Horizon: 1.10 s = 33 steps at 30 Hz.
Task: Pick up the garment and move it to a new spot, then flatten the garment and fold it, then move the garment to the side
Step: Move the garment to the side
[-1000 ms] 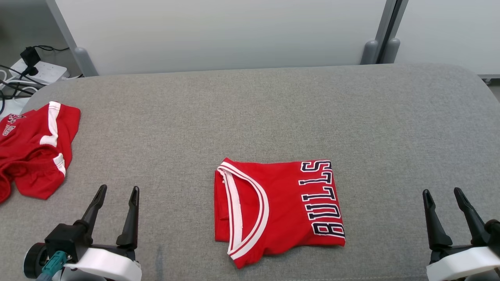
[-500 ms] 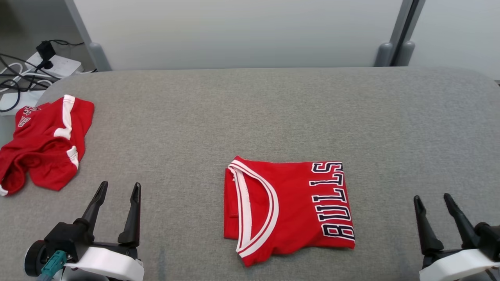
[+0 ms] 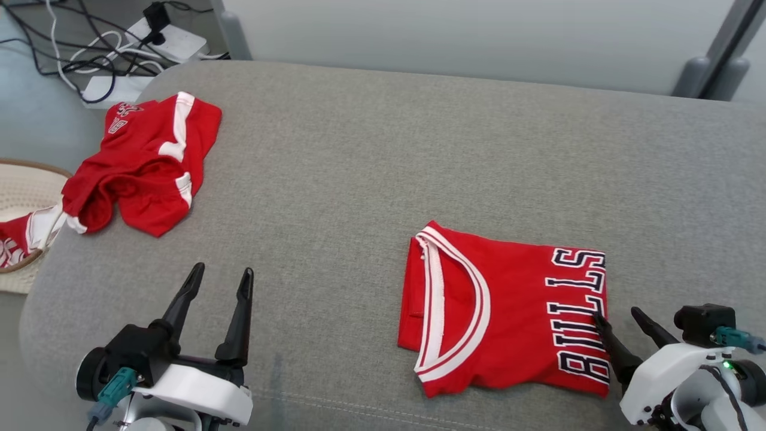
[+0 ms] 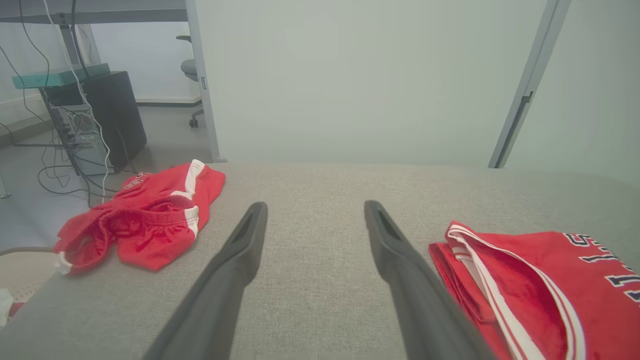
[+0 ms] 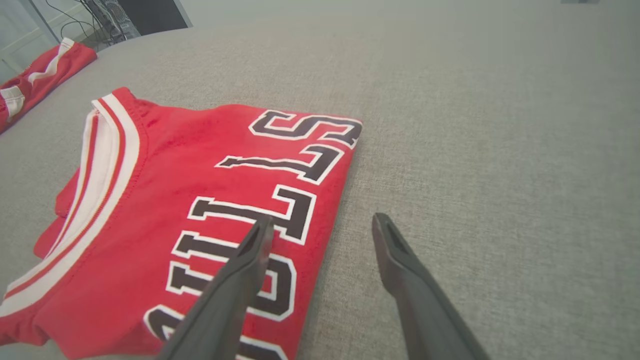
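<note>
The garment [image 3: 508,317] is a red jersey with white trim and dark lettering, folded into a flat rectangle on the grey cushioned surface [image 3: 359,149]. It also lies at the right of the left wrist view [image 4: 540,290]. My right gripper [image 3: 616,314] stands open at the jersey's right edge. In the right wrist view the garment [image 5: 175,200] lies under one finger, the other is over bare cushion, and the right gripper [image 5: 324,218] holds nothing. My left gripper [image 3: 222,270] is open and empty at the lower left, well apart from the jersey, over bare cushion [image 4: 315,205].
Crumpled red shorts [image 3: 143,161] lie at the surface's left end, one part hanging over the edge toward a woven basket [image 3: 24,179]. A power strip with cables [image 3: 161,36] sits on the floor behind. A pale wall panel runs along the far side.
The head camera has swung left, bringing the basket and floor cables into view. My right gripper now sits at the jersey's right edge instead of well to its right. Both grippers stay open.
</note>
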Motion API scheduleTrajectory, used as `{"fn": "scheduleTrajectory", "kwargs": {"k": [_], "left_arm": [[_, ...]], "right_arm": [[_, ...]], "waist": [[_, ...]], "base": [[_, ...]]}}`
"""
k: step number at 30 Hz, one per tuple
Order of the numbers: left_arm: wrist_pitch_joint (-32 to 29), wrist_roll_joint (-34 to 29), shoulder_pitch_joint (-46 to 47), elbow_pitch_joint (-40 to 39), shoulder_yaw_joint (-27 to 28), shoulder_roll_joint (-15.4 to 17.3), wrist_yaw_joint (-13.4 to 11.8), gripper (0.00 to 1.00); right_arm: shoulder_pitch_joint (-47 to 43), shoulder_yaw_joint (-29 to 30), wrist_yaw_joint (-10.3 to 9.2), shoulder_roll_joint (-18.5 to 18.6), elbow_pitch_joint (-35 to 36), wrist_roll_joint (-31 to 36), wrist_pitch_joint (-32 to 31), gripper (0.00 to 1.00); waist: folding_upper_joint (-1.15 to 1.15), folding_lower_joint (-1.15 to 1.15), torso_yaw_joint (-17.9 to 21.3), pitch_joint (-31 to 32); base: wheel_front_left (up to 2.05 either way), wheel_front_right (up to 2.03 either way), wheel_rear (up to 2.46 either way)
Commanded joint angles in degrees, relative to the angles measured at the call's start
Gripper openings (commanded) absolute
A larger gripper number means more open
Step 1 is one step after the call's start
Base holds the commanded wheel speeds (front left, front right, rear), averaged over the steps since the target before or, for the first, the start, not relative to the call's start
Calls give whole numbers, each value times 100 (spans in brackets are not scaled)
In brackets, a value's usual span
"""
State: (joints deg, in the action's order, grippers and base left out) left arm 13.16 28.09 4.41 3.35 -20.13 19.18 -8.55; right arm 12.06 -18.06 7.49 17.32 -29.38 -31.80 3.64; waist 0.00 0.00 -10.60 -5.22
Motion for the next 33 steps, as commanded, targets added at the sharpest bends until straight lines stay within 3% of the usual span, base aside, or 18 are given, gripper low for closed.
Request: {"fn": "scheduleTrajectory", "kwargs": {"k": [1,6,7,8,9,20,33], "left_arm": [[58,-39,362,-59,168,88,57,100],[105,-46,492,50,158,15,121,100],[114,-47,508,72,164,5,133,100],[122,-50,519,92,169,-3,143,100],[129,-55,525,108,176,-9,150,100],[165,-131,595,135,160,-27,279,100],[77,-197,859,-10,66,112,382,100]], "right_arm": [[271,-186,0,200,-104,-90,-63,100],[574,-441,0,239,-486,-415,-370,100],[620,-500,0,245,-518,-482,-400,93],[655,-549,0,248,-553,-562,-443,40],[687,-596,0,263,-577,-615,-457,0],[807,-640,0,535,-691,-746,18,0],[751,-180,0,568,-592,-486,399,0]], "waist": [[0,0,-246,-174],[0,0,-437,-312],[0,0,-451,-323],[0,0,-459,-330],[0,0,-463,-335],[0,0,-56,-363],[0,0,1598,-662]], "base": [[0,0,0],[0,0,0],[0,0,0],[0,0,0],[0,0,0],[0,0,0],[0,0,0]]}}
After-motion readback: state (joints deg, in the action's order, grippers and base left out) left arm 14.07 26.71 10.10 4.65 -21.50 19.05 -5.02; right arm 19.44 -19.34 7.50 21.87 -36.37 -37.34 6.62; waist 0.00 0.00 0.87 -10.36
